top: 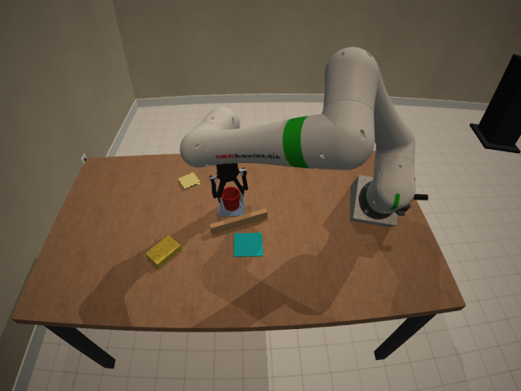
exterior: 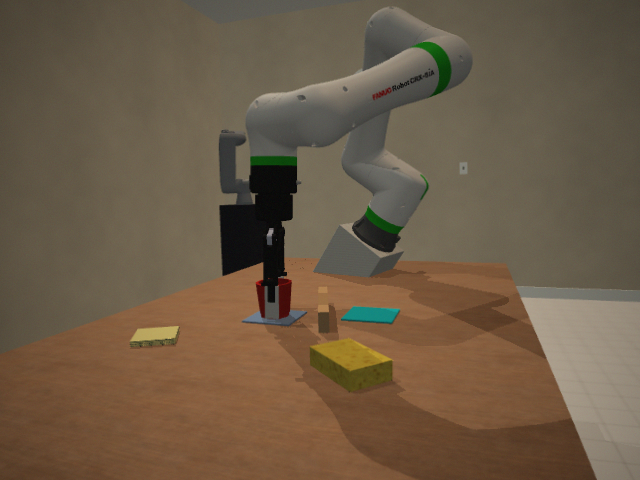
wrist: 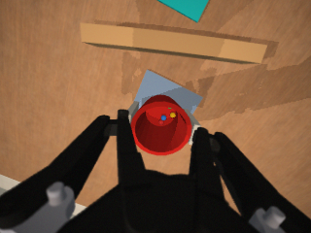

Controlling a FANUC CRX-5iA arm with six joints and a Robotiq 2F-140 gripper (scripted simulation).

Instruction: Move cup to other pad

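The red cup (top: 230,199) (exterior: 283,302) (wrist: 156,138) stands upright on the blue-grey pad (top: 227,213) (exterior: 292,316) (wrist: 155,83). Small coloured marbles (wrist: 168,116) lie in its bottom. My gripper (top: 229,196) (exterior: 269,299) (wrist: 159,113) reaches straight down with one finger on each side of the cup, close to its walls; it is open, and the cup rests on the pad. The teal pad (top: 248,244) (exterior: 370,314) (wrist: 187,7) lies flat beyond the wooden rail (top: 238,221) (exterior: 323,310) (wrist: 170,41), which lies between the two pads.
A thick yellow sponge (top: 164,250) (exterior: 351,364) lies toward the table's front left. A stack of yellow sticky notes lies behind the cup. The arm's base (top: 374,206) stands at the right of the table.
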